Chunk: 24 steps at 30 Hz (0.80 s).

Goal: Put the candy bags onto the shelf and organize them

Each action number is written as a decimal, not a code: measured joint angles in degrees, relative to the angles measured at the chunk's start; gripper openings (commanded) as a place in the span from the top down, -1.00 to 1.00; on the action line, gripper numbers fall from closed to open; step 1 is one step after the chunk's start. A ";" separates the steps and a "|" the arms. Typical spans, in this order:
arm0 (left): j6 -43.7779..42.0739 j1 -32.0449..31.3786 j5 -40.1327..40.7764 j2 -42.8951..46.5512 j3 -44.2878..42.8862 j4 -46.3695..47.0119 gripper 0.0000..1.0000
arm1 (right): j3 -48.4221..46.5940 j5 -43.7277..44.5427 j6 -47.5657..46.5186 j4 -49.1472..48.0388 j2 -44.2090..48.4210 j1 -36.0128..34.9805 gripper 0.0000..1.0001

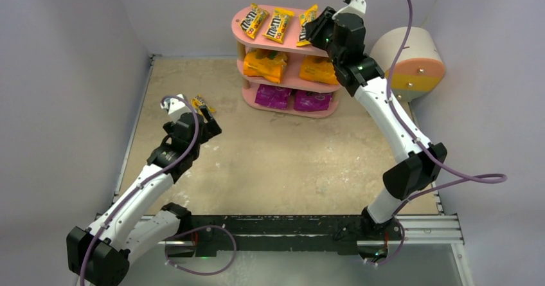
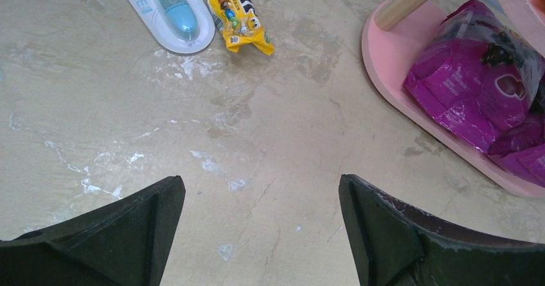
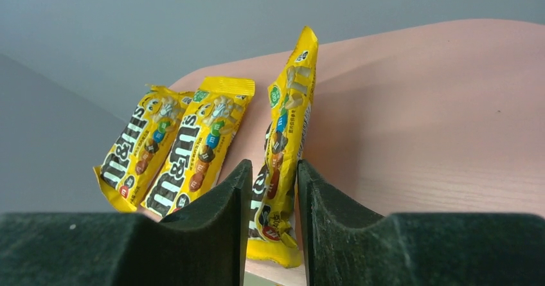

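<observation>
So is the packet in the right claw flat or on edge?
On edge: the right claw pinches the packet thin edge up, while its two neighbours lie flat.

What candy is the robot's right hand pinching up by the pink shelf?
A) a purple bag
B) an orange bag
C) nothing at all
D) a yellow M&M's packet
D: the right wrist view shows the right hand closed on a yellow M&M's packet, held on edge at the top board of the shelf.
</observation>
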State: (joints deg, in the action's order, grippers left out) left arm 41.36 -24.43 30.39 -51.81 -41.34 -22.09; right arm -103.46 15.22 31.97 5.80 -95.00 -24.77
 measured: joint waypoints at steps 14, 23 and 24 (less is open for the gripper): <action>0.00 0.04 -0.04 -0.50 0.00 0.00 -0.90 | 2.49 -5.01 1.31 0.50 1.18 0.44 0.00; 0.00 0.04 -0.26 -1.51 0.00 -0.02 -0.91 | 4.37 -5.25 0.85 0.57 3.96 0.42 -0.22; 0.00 0.04 -0.26 -1.57 0.00 -0.02 -0.92 | 4.46 -5.07 0.66 0.55 4.35 0.42 -0.27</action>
State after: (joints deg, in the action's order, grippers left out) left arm 41.36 -24.38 30.13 -53.39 -41.34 -22.11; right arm -99.00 10.15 32.62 6.35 -90.65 -24.36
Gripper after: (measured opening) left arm 0.948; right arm 0.578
